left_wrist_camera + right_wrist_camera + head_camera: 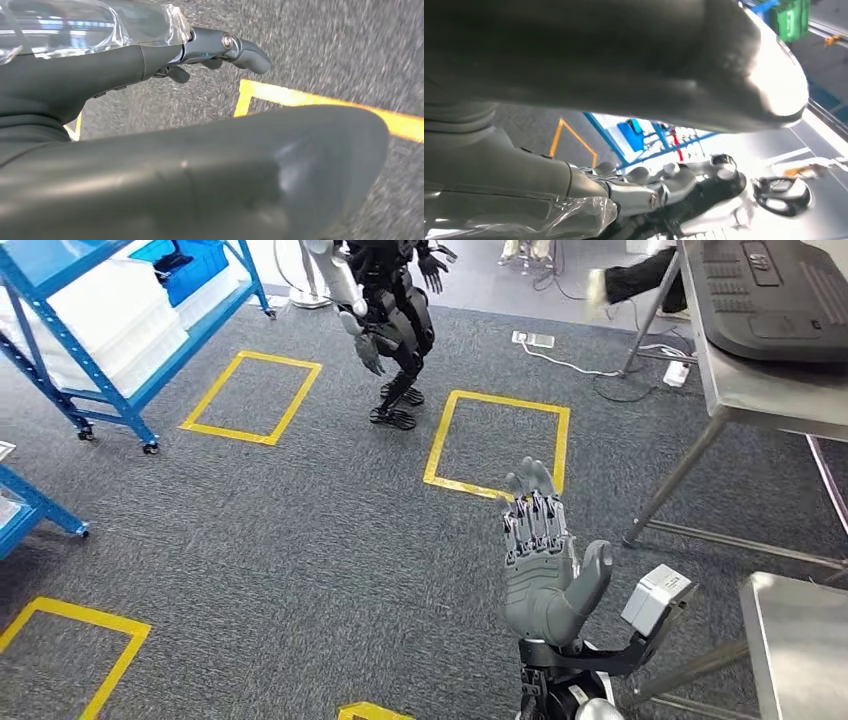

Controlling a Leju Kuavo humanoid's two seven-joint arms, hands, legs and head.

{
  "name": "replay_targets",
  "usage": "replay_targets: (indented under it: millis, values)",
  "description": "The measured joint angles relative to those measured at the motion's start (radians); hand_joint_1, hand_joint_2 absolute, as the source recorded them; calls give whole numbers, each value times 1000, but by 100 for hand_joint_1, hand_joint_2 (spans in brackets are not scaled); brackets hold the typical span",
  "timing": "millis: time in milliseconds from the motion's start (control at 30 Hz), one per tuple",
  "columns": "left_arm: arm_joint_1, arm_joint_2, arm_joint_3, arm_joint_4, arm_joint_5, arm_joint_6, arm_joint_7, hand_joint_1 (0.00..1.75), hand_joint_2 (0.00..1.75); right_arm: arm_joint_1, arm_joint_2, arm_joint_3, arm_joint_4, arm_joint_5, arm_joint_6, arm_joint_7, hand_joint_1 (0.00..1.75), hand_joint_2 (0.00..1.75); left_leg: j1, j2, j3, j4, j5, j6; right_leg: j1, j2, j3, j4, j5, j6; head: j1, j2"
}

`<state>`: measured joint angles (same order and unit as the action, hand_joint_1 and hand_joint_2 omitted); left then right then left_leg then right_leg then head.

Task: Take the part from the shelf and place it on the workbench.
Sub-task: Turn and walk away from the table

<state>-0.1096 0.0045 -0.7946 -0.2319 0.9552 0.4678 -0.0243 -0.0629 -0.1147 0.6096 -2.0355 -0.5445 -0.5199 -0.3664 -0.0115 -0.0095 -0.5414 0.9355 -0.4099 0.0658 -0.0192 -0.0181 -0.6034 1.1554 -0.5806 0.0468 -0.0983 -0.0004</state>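
The right hand [545, 560] is up, fingers spread, holding nothing, just before a yellow floor square [497, 445], left of the workbench [770, 390].

no readable text, labels or signs

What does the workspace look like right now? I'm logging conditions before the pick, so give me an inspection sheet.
Surface: grey carpet with yellow taped squares.
Job's things: blue shelf holding white bins; steel workbench carrying a dark moulded part.
Clutter: nothing seen.
Hands: right hand raised, fingers spread, holding nothing; left hand also holds nothing.
Cables: white cable and power strip on the floor.
Surroundings: another humanoid robot standing ahead.
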Motion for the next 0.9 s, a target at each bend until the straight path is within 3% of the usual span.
replay_targets:
  millis: [33,67,100,167,233,300,333,367,433,500,533,567,600,667,733,800,867,900]
  values:
    - [-2,0,0,0,0,-1,-1,0,0,2,0,0,1,0,1,0,0,0,0,-11,1,0,-1,2,0,9,-37,68,-25,1,2,0]
    - [-2,0,-1,0,0,-2,-3,0,0,3,-1,0,2,0,2,0,0,0,0,-23,1,1,-2,2,0,13,-63,109,-32,2,2,0]
    - [-1,-1,-2,0,0,-3,-6,0,0,4,-1,0,4,1,3,0,0,0,1,-36,3,1,-3,2,-1,14,-71,111,-17,4,2,0]
    - [0,-1,-4,0,-1,-4,-13,0,0,4,-1,0,4,3,5,-2,0,0,6,-62,7,6,-9,-5,-6,26,-31,5,59,7,2,0]
    - [-2,-1,-6,0,-2,-6,-17,0,0,4,-1,0,5,7,8,-2,0,0,7,-86,4,18,-18,-17,-12,63,22,-121,113,9,3,0]
    - [-2,-1,-7,0,-2,-7,-20,0,0,3,-1,0,5,10,11,-3,0,0,8,-103,-5,25,-22,-28,-10,80,38,-161,119,0,4,0]
    - [0,0,-8,0,-2,-7,-21,0,0,2,-1,0,5,11,12,-3,0,0,11,-110,-9,24,-22,-32,-9,71,37,-162,119,-9,4,0]
    - [2,0,-10,0,-2,-6,-22,0,0,1,0,0,5,13,14,-3,0,0,13,-109,-10,27,-25,-35,-8,62,38,-163,119,-15,4,0]
    - [4,-1,-14,0,-1,-8,-25,0,0,-1,1,0,5,18,21,-4,0,0,13,-71,-33,78,-53,-45,-9,41,43,-166,118,-27,-1,0]
    - [1,-3,-17,0,0,-15,-30,0,0,-2,2,0,5,24,33,-2,0,0,14,-22,-100,209,-111,-55,-6,17,47,-167,114,-35,-5,0]
    - [0,-3,-18,0,1,-19,-31,0,0,-3,3,0,5,27,39,0,0,0,15,-13,-139,279,-135,-58,-4,4,48,-167,112,-36,-6,0]
    - [1,-3,-19,0,2,-21,-32,0,0,-3,3,0,6,32,45,3,0,0,16,-9,-166,322,-143,-59,-2,-8,49,-167,109,-37,-6,0]
    - [2,-3,-20,0,3,-22,-33,0,0,-5,3,0,6,36,50,5,0,0,16,-7,-173,327,-133,-58,-1,-20,52,-167,107,-37,-6,0]
    - [5,-3,-21,0,4,-22,-35,0,0,-9,3,0,6,46,58,9,0,0,13,7,-123,218,-67,-48,2,-40,61,-167,101,-36,-6,0]
    - [3,-3,-21,0,6,-21,-40,0,0,-16,3,0,6,55,63,12,0,0,-1,45,-56,79,-13,-32,4,-59,71,-168,93,-31,-6,0]
    - [0,-4,-21,0,11,-20,-46,0,0,-21,4,0,6,60,68,19,0,0,-14,60,-36,29,-3,-20,4,-76,77,-170,88,-23,-5,0]
    - [2,-4,-21,0,16,-20,-50,0,0,-27,5,1,6,66,73,28,0,0,-12,40,-31,19,2,-14,2,-82,85,-173,84,-14,-6,0]
    - [3,-6,-21,0,18,-20,-50,0,0,-30,5,1,6,69,76,33,0,0,-9,30,-23,11,6,-11,1,-66,85,-163,75,-10,-5,0]
